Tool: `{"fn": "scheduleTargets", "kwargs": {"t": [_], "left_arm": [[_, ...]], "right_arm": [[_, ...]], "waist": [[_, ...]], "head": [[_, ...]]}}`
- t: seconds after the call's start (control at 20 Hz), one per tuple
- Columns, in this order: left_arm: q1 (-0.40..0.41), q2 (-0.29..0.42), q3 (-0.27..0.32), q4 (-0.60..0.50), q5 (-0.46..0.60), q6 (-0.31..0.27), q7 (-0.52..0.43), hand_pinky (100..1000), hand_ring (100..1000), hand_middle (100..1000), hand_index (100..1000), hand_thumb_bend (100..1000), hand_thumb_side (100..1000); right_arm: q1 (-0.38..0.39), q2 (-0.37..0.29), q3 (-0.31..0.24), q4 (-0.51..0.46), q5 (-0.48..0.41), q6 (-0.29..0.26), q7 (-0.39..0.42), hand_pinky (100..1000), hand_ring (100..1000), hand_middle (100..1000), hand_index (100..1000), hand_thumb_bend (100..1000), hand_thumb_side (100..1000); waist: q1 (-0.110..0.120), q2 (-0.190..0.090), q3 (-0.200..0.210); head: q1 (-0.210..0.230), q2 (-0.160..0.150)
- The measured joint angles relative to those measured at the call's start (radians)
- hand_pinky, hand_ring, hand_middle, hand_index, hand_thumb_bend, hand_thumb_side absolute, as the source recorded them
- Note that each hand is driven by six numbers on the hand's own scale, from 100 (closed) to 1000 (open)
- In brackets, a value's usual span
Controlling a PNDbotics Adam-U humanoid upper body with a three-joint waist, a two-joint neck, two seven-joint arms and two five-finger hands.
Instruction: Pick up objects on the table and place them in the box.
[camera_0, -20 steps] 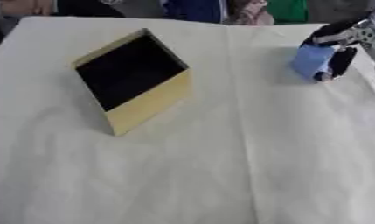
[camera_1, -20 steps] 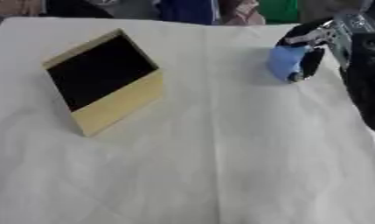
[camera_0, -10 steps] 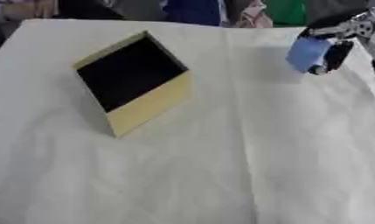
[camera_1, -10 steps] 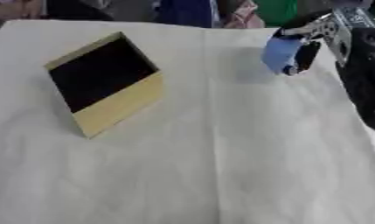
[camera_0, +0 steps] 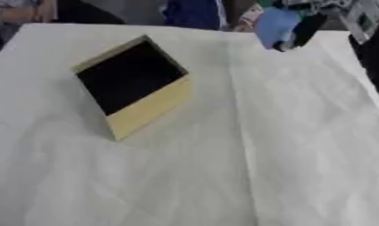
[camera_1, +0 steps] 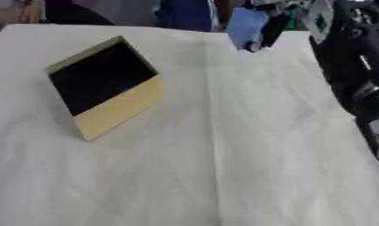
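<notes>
A blue block-like object (camera_0: 274, 25) hangs above the far right of the table, with my right hand (camera_0: 306, 27) shut on it; black fingers curl down its right side. The hand comes in from the upper right on a black and silver arm (camera_1: 354, 53). A tan box (camera_0: 133, 85) with a dark inside stands on the white cloth at centre left, its opening facing up and towards me. The held object is well to the right of the box and behind it. My left hand shows in neither view.
The table is covered by a creased white cloth (camera_0: 246, 159). People sit along the far edge (camera_0: 192, 12), beyond the box. The arm takes up the right side of the right eye view.
My right hand has lifted the blue object off the cloth and carried it up and leftwards. The camera has shifted a little, so the box sits slightly differently.
</notes>
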Motion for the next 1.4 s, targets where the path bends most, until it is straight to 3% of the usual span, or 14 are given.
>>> {"fn": "scheduleTargets", "kwargs": {"t": [0.05, 0.1, 0.15, 0.6, 0.9, 1.4], "left_arm": [[0.0, 0.0, 0.0, 0.0, 0.001, 0.0, -0.001, 666, 600, 614, 872, 100, 891], [-0.002, 0.0, -0.001, 0.0, 0.002, 0.0, -0.002, 666, 601, 614, 872, 100, 890], [-0.004, 0.0, -0.001, 0.0, 0.003, 0.0, -0.004, 666, 601, 614, 872, 100, 890], [-0.017, -0.005, -0.008, 0.0, 0.015, 0.001, -0.017, 665, 602, 614, 872, 100, 889], [-0.027, -0.01, -0.014, 0.0, 0.027, 0.0, -0.025, 665, 602, 615, 873, 100, 889], [-0.042, -0.022, -0.02, 0.0, 0.036, 0.002, -0.035, 664, 603, 614, 873, 100, 892]], "right_arm": [[-0.004, 0.013, 0.003, -0.011, -0.008, 0.003, 0.007, 813, 827, 726, 836, 100, 234], [-0.009, 0.029, 0.007, -0.019, -0.015, 0.006, 0.013, 813, 828, 726, 837, 100, 319], [-0.015, 0.045, 0.011, -0.027, -0.022, 0.008, 0.02, 813, 828, 726, 838, 100, 242], [-0.048, 0.198, 0.024, -0.036, -0.034, 0.048, 0.054, 816, 837, 727, 852, 100, 304], [-0.049, 0.286, 0.001, -0.016, -0.019, 0.101, 0.007, 813, 836, 718, 857, 100, 364], [-0.049, 0.381, -0.032, -0.003, 0.034, 0.162, -0.08, 815, 838, 716, 859, 100, 370]], "waist": [[0.0, -0.002, 0.001], [0.0, -0.004, 0.002], [0.0, -0.005, 0.004], [-0.004, -0.011, 0.027], [-0.006, -0.011, 0.046], [-0.009, -0.009, 0.065]], "head": [[-0.004, 0.003], [-0.008, 0.007], [-0.012, 0.008], [-0.048, 0.008], [-0.066, 0.008], [-0.082, 0.006]]}}
